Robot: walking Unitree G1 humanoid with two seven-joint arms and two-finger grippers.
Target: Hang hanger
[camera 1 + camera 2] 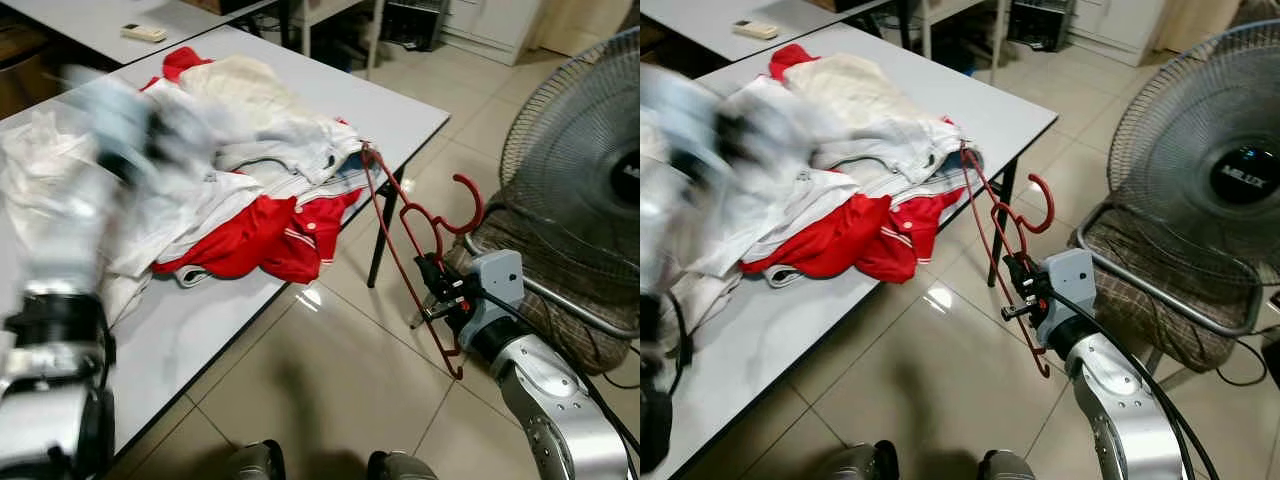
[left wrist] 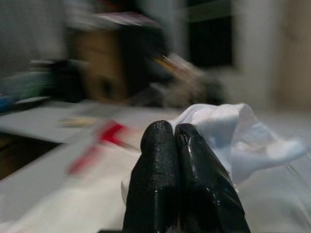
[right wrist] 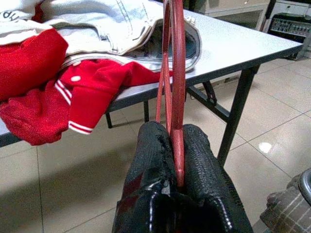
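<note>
A tiled floor [image 1: 330,390] is running under a long white table [image 1: 400,110] heaped with red and white clothes [image 1: 250,200]; a standing fan [image 1: 580,170] is rising at the right. The right gripper [image 1: 436,290] is clamping a red hanger [image 1: 400,215] beside the table's edge. The left gripper [image 2: 174,141], blurred over the clothes, is pinching white cloth [image 2: 233,136], fingers together.

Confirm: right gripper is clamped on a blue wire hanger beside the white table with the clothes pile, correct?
Not blue. The right gripper is shut on a red wire hanger, as the right wrist view shows, beside the white table with the clothes pile.
</note>
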